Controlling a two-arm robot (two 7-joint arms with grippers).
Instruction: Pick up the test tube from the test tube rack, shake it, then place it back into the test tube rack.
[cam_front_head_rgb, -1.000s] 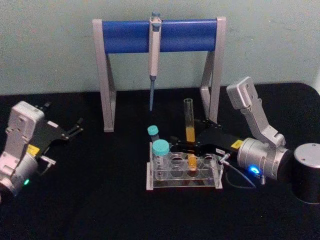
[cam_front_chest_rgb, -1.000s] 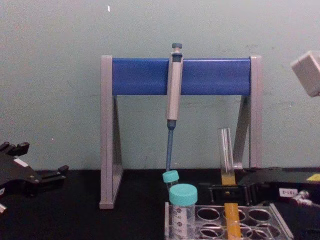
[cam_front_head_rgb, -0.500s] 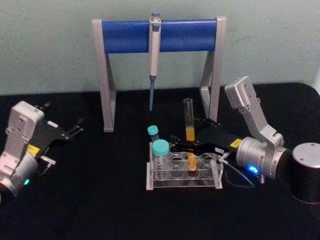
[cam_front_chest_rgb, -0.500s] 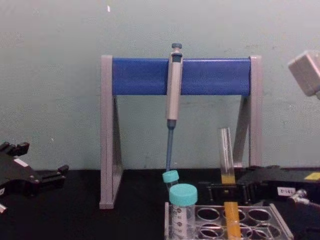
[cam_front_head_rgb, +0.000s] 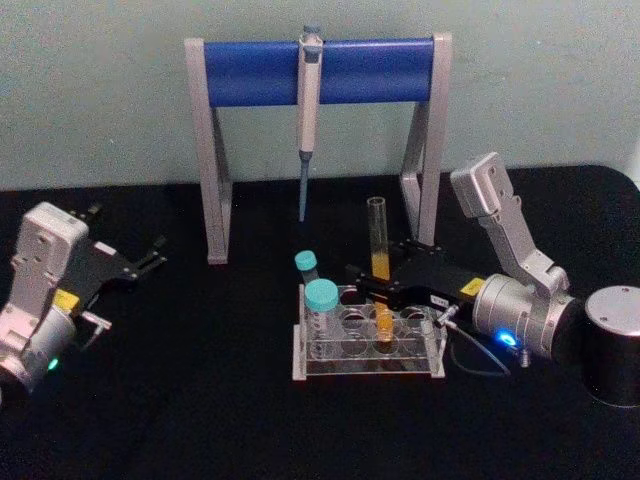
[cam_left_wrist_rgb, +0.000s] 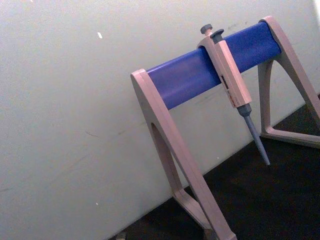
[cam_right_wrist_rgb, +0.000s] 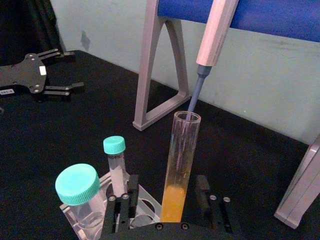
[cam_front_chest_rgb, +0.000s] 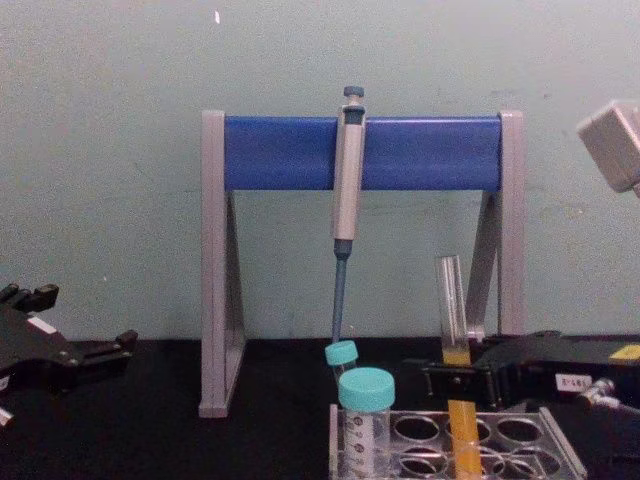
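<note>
The test tube (cam_front_head_rgb: 377, 235) stands upright in a hole in the right half of the rack (cam_front_head_rgb: 366, 370), with its open mouth up and orange-yellow liquid in its lower part. The right tool (cam_right_wrist_rgb: 167, 192) reaches in low from the right, just behind the rack. Its two fingers (cam_right_wrist_rgb: 202, 186) are apart, one on each side of the tube, with a gap between each of them and the glass. Two teal-capped tubes (cam_front_head_rgb: 321, 297) sit at the rack's left end. The rack rests on the black worktop (cam_front_head_rgb: 220, 400) in front of a blue-barred stand (cam_front_head_rgb: 250, 72), from which a grey pipette (cam_front_head_rgb: 308, 100) hangs. The left tool (cam_front_head_rgb: 130, 232) lies well off to the left on the worktop, with its fingers spread. A black cylinder (cam_front_head_rgb: 612, 345) stands at the far right.
</note>
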